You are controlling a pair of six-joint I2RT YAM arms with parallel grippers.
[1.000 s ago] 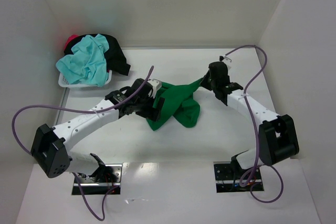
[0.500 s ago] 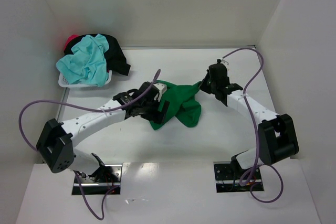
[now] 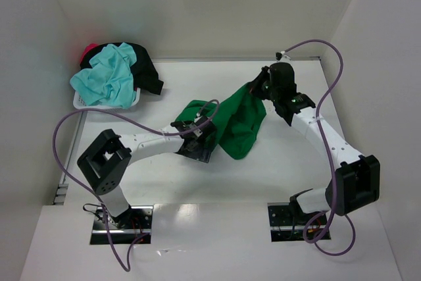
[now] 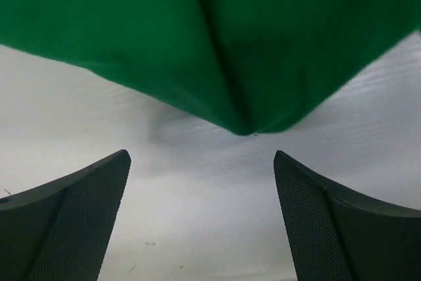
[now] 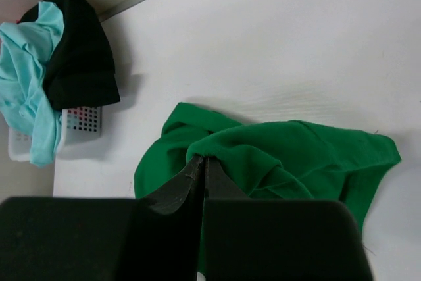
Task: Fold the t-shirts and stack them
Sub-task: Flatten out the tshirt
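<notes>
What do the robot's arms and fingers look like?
Both arms are white tubes with chunky black joints. A purple cable loops off the left arm and another off the right arm. The left gripper has dark, curved fingers with a dotted texture.

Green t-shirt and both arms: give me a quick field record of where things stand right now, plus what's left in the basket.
green t-shirt: bunched and unfolded, mid-table
right jaws: shut on a fold at the shirt's far-right end
left jaws: open and empty, low over the table; the shirt's near tip lies just ahead of them, not gripped
basket: white, far-left corner
basket contents: turquoise t-shirt on top, black t-shirt draped over the right side, red/pink cloth barely showing behind
folded stack: none in view
</notes>
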